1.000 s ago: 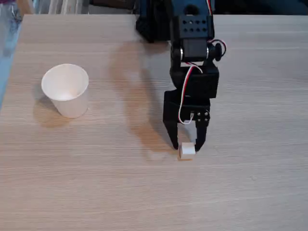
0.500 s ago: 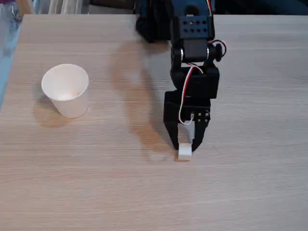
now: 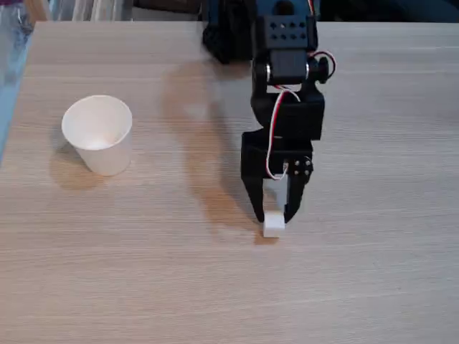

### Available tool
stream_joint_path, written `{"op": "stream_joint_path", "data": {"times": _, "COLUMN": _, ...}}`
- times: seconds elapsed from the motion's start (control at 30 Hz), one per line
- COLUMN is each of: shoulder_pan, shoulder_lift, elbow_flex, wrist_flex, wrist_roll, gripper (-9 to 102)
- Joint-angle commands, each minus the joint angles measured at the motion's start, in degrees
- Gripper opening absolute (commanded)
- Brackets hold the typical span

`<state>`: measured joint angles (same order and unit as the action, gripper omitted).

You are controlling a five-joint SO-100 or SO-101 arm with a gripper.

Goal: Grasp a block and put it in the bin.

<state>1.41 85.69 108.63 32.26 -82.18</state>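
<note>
**Block pinched at the table, the carry to the cup not yet made**

From my fixed view, the black two-finger gripper [image 3: 275,217] points down at the pale wood-grain table [image 3: 373,287] with its jaws drawn in on the tiny white cube block [image 3: 272,225], one black finger on each side of it. I read that as a grasp, though the small white cube sits right at the fingertips with a dark shadow close beneath it, so I cannot tell whether it is off the surface or resting on it (the camera angle gives me little to judge height by).

The bin, a white tapered paper cup with a round rim [image 3: 98,136], stands upright well apart on the left of the view, and I see nothing inside it.

So by my reckoning the reach and the pinch are done. What remains is the lift, the swing across to the cup, and the release over its rim; the shallow fingertip hold is my worry for that carry
</note>
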Motion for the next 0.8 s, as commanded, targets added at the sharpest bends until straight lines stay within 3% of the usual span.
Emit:
{"op": "stream_joint_path", "data": {"times": 0.0, "shoulder_pan": 0.0, "shoulder_lift": 4.5, "elbow_flex": 1.1, "wrist_flex": -1.8, "wrist_roll": -1.9, "gripper": 5}}
{"op": "stream_joint_path", "data": {"times": 0.77, "shoulder_pan": 9.4, "shoulder_lift": 28.5, "elbow_flex": 16.3, "wrist_flex": -3.0, "wrist_roll": -16.0, "gripper": 5}}
